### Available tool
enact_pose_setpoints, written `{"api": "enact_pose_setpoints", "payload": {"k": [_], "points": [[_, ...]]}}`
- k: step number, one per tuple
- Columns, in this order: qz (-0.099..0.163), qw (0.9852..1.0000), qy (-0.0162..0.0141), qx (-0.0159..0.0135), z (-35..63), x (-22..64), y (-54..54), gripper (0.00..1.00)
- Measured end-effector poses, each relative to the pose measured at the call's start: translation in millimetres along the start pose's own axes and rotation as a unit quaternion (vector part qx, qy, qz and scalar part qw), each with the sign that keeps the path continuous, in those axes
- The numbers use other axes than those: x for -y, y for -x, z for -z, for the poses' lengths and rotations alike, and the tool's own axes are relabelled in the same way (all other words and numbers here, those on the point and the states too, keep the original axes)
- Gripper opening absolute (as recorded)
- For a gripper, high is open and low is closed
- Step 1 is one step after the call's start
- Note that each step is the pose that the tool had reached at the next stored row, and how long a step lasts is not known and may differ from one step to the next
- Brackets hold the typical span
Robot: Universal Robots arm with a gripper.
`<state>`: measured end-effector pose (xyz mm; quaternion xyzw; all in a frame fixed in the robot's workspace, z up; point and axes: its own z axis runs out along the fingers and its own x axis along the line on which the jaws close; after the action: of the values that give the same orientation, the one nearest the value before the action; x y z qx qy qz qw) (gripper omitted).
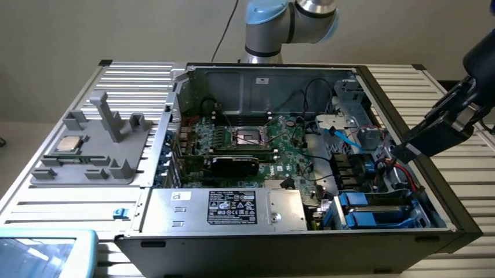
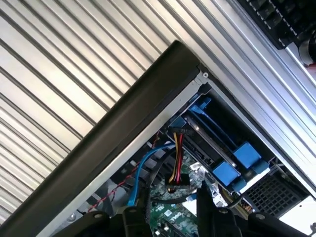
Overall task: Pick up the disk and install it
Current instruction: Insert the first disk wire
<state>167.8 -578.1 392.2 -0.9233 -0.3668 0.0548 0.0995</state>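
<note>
Left of the case [image 1: 309, 249], a grey tray [image 1: 93, 171] carries a small square chip [image 1: 69, 143]. Inside the case, a silver box [image 1: 224, 209] with a black label lies along the near wall, and the green board [image 1: 267, 145] sits behind it. The disk [image 1: 363, 209] [image 2: 224, 173] is slotted into a bay in the case's near-right corner, with its blue rails showing. The gripper [image 1: 404, 152] [image 2: 170, 222] hangs over the case's right wall, above the cables [image 2: 175, 158] beside the disk. Its fingers are apart and hold nothing.
</note>
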Motion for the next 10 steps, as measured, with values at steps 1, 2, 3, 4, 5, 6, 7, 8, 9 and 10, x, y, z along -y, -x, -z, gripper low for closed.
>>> {"api": "enact_pose_setpoints", "payload": {"k": [1, 2, 3, 4, 5, 6, 7, 8, 9, 10], "points": [[0.0, 1.0, 0.0, 0.0, 0.0, 0.0, 0.0, 0.5], [0.0, 1.0, 0.0, 0.0, 0.0, 0.0, 0.0, 0.5], [0.0, 1.0, 0.0, 0.0, 0.0, 0.0, 0.0, 0.5], [0.0, 1.0, 0.0, 0.0, 0.0, 0.0, 0.0, 0.5], [0.0, 1.0, -0.0001, 0.0, 0.0, 0.0, 0.0, 0.5], [0.0, 1.0, 0.0, 0.0, 0.0, 0.0, 0.0, 0.5], [0.0, 1.0, -0.0001, -0.0001, -0.1, 0.0, 0.0, 0.5], [0.0, 1.0, 0.0, 0.0, 0.0, 0.0, 0.0, 0.5], [0.0, 1.0, -0.0001, 0.0, 0.0, 0.0, 0.0, 0.5], [0.0, 1.0, 0.0, 0.0, 0.0, 0.0, 0.0, 0.5]]}}
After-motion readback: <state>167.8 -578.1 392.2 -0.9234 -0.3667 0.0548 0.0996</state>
